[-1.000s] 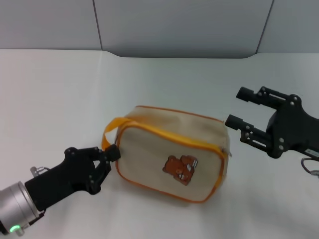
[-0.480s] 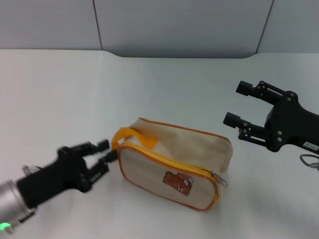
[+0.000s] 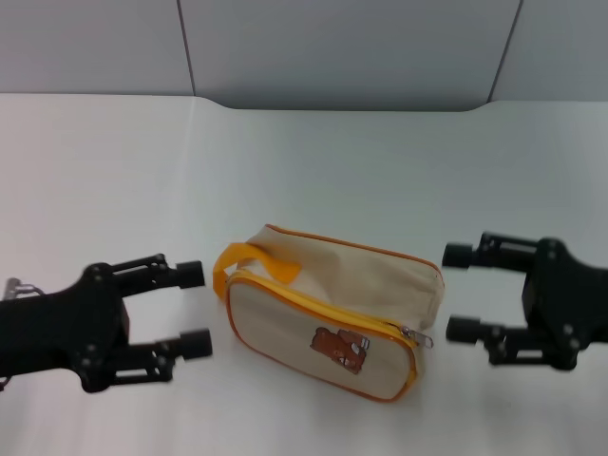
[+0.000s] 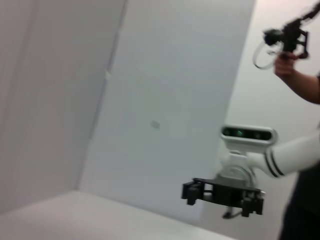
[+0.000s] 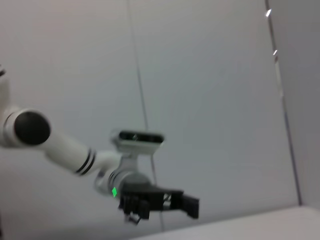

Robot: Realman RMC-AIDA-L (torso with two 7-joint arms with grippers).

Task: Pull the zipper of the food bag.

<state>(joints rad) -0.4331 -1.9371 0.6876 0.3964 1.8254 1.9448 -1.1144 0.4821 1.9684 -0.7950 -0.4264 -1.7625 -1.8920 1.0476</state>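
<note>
The food bag [image 3: 332,309], a beige pouch with orange piping and a brown bear picture, lies on the white table between my two grippers. Its yellow loop handle [image 3: 245,260] is at its left end. The yellow-orange zipper [image 3: 313,307] runs along the upper front edge, with the silver pull tab [image 3: 419,335] at its right end. My left gripper [image 3: 193,310] is open and empty, a little left of the handle. My right gripper [image 3: 459,293] is open and empty, just right of the bag, near the pull tab. Neither touches the bag.
The white table [image 3: 313,171] ends at a grey wall behind. The left wrist view shows my right gripper [image 4: 222,192] far off and a person's arm [image 4: 300,85] holding a device. The right wrist view shows my left gripper [image 5: 160,202] far off.
My left gripper let go of the bag's handle end, opened and drew back to the left. The bag settled flat on the table. My right gripper moved level to the bag's right end.
</note>
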